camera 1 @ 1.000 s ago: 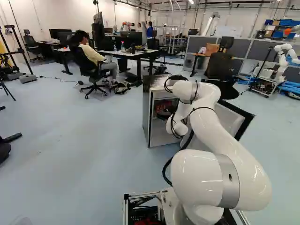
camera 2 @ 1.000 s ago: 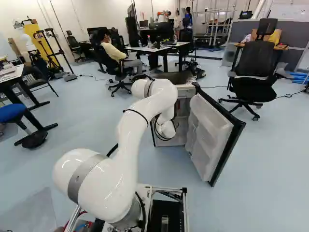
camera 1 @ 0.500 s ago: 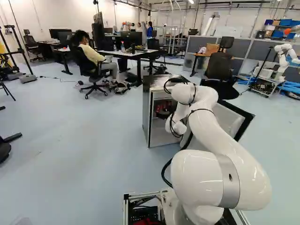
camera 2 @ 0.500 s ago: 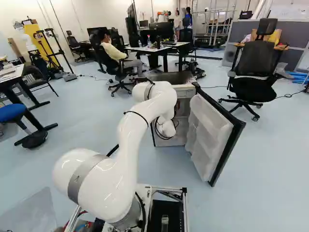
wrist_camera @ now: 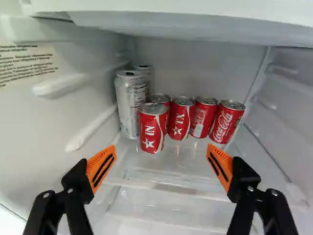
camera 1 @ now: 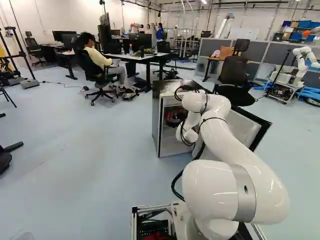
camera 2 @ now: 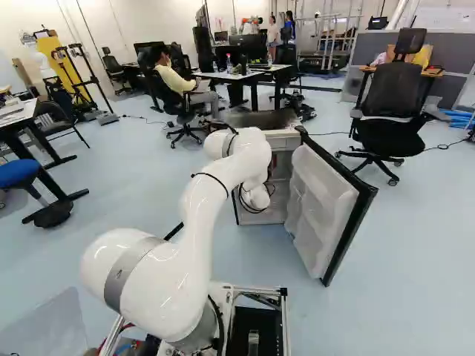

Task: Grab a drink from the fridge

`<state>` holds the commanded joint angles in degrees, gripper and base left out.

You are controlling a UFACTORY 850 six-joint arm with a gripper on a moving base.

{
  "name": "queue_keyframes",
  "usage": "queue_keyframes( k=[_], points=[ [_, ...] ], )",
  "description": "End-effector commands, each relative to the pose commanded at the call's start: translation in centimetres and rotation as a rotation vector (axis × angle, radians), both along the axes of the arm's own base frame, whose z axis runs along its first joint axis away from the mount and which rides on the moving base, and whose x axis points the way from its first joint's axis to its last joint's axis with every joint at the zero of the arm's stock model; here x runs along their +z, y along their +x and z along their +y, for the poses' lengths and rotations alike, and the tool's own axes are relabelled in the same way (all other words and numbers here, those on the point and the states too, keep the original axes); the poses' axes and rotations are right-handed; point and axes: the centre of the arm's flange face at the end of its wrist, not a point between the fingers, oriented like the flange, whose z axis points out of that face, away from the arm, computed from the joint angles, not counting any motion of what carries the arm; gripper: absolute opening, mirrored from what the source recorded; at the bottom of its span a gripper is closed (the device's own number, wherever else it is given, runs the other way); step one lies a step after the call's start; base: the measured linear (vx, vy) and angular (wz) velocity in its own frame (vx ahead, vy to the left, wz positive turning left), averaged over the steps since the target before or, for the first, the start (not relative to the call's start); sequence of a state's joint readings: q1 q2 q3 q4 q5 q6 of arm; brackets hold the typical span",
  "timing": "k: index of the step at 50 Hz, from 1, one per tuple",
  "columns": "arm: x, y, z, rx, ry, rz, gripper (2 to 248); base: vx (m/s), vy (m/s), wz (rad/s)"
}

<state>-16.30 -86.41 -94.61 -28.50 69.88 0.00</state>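
Note:
My gripper (camera 1: 174, 123), partly hidden by the wrist, is inside the fridge (camera 1: 168, 141), whose door (camera 2: 324, 208) stands open. In the wrist view the gripper (wrist_camera: 162, 165) has its orange pads wide apart with nothing between them. Several red cans stand upright on the shelf ahead: a front red can (wrist_camera: 152, 128), others beside it such as a red can (wrist_camera: 181, 119) and a red can (wrist_camera: 227, 122), and one mostly hidden behind the front one. Beside the front can stands a tall silver can (wrist_camera: 131, 104), with another tall can (wrist_camera: 146, 71) behind it.
The fridge's side walls (wrist_camera: 78, 112) flank the fingers, and a white ledge (wrist_camera: 186, 22) overhangs the cans. A black office chair (camera 2: 393, 111) is beyond the open door. Desks and a seated person are farther back; another robot (camera 1: 301, 62) stands far off.
The upper arm and wrist have shifted slightly downward in the left base view. The base, fridge and door have stayed in place.

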Motion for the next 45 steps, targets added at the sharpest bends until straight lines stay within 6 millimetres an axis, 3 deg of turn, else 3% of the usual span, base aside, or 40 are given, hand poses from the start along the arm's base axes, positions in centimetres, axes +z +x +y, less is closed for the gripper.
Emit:
queue_keyframes(
  k=[35, 36, 40, 41, 45],
  points=[
    [-0.54, 0.79, 0.55, 0.01, -0.011, 0.013, 247, 0.0, 0.0, 0.0],
    [-0.54, 0.79, 0.55, 0.01, -0.011, 0.013, 235, 0.0, 0.0, 0.0],
    [-0.54, 0.79, 0.55, 0.01, -0.011, 0.013, 235, 0.0, 0.0, 0.0],
    [-0.54, 0.79, 0.55, 0.01, -0.011, 0.013, 221, 0.0, 0.0, 0.0],
    [-0.54, 0.79, 0.55, 0.01, -0.011, 0.013, 221, 0.0, 0.0, 0.0]
  ],
)
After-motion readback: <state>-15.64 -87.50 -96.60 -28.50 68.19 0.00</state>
